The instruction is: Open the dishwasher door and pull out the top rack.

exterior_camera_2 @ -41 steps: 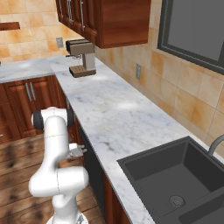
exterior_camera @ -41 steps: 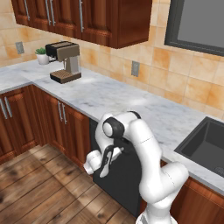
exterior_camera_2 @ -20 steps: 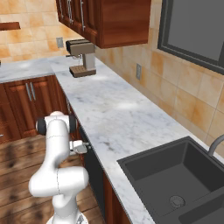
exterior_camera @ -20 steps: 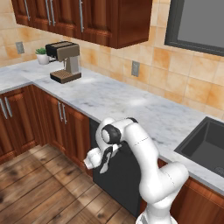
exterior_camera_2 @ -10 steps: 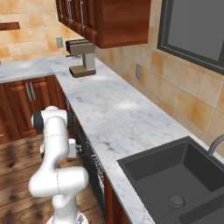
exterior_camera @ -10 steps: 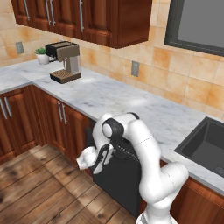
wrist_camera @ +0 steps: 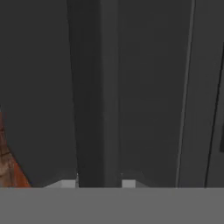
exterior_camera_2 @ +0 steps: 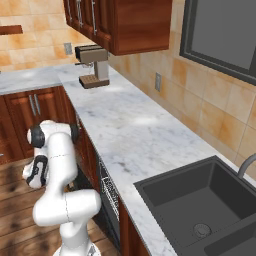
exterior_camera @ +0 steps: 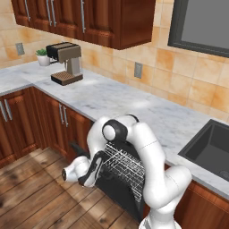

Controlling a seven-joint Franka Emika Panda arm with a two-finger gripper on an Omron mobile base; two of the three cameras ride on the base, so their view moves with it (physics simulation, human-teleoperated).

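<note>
The dishwasher door (exterior_camera: 117,190) is a matte-black panel under the marble counter, tilted outward at its top. Behind its upper edge shows the top rack (exterior_camera: 127,163), a thin white wire basket, still inside the machine. My gripper (exterior_camera: 91,171) is low in front of the door, shut on the black bar handle (exterior_camera: 78,149). In the hand view the handle (wrist_camera: 107,109) runs straight up the frame between my fingertips (wrist_camera: 68,183), against the dark door (wrist_camera: 39,87). From the right base view my gripper (exterior_camera_2: 36,172) hangs low on the left, and the rack (exterior_camera_2: 107,188) shows in the opening.
Reddish wooden cabinets (exterior_camera: 18,120) flank the dishwasher on the left. On the counter stand a coffee machine (exterior_camera: 66,62) and a small plant (exterior_camera: 43,57). A dark sink (exterior_camera: 214,147) lies to the right. Wood floor (exterior_camera: 31,197) stretches in front.
The jaws closed on the handle. The hand then moved outward and down, and the door tilted open with it, uncovering the wire rack.
</note>
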